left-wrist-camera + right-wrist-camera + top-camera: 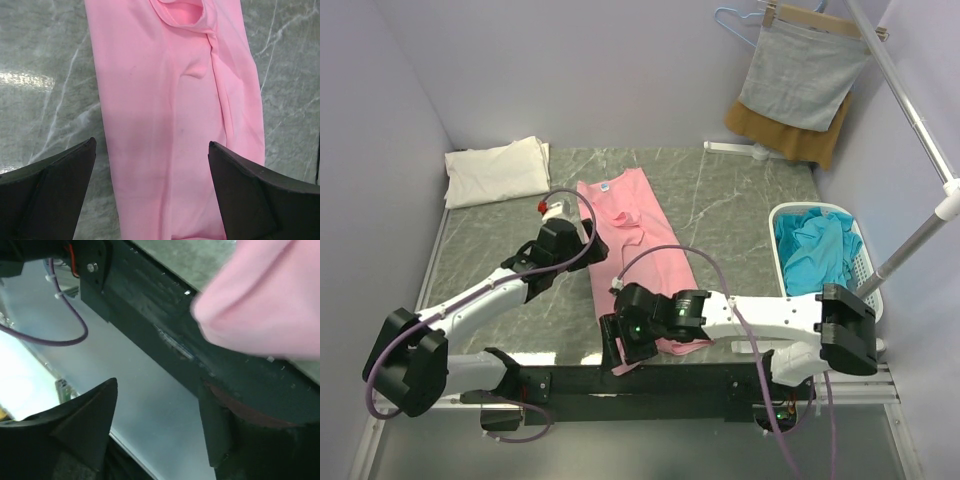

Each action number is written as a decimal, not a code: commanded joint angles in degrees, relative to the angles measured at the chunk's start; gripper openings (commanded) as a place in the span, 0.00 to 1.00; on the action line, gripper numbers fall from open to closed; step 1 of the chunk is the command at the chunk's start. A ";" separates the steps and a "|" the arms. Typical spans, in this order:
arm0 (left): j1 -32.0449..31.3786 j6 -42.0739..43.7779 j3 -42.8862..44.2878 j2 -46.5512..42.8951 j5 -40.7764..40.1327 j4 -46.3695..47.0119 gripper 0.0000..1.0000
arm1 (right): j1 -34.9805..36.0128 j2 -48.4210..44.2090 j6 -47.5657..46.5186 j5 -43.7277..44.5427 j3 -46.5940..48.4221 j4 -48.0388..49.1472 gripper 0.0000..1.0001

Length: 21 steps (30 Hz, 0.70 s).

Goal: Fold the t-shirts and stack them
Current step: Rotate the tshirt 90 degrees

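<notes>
Table (740, 195) of grey marble bears the pink shirt (625, 235) down its middle, folded lengthwise into a long strip, collar at the far end and hem at the near edge, where a corner droops over the black rail (710, 381). Right of it a basket (863, 262) holds teal shirts (810, 252) not yet folded; a cream shirt (495, 172) lies folded in the far left corner. The left gripper (152, 145) hovers over the strip's middle, fingers spread wide and touching nothing. The right gripper (157, 385) sits at the hem, fingers apart, the cloth just beyond them and not pinched. The crosswise fold looks to be the step in hand: next, I judge, the hem must be pinched and carried toward the collar.
</notes>
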 commanded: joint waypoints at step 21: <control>-0.05 4.45 3.45 10.54 11.91 7.89 1.00 | -15.27 -2.71 -11.84 31.99 -6.91 0.56 0.81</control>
